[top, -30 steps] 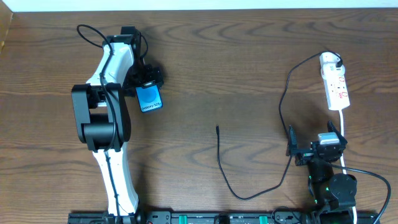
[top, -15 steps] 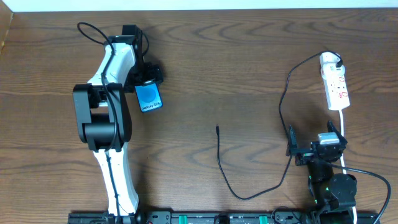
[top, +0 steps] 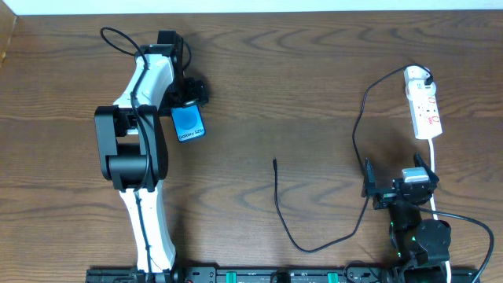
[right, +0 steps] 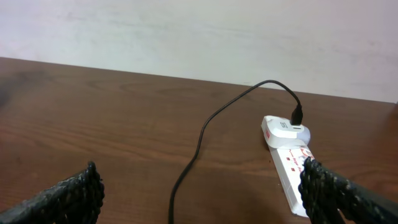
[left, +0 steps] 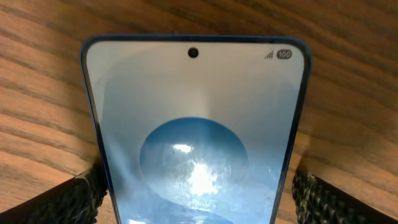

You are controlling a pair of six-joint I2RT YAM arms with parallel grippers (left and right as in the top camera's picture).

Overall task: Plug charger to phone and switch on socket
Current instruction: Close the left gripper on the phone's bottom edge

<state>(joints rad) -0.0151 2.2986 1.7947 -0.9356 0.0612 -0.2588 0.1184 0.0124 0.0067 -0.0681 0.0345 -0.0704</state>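
Wrist view only: left gripper (left: pixel 199 194) open astride phone (left: pixel 196 118); right gripper (right: pixel 202 196) open, empty.

brown wooden table (top: pixel 314 79), pale wall (right: pixel 186 31)

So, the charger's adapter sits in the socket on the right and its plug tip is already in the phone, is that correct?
Not quite. The adapter of the charger does sit in the socket, but the plug tip lies loose on the table, well apart from the phone, as the overhead view shows.
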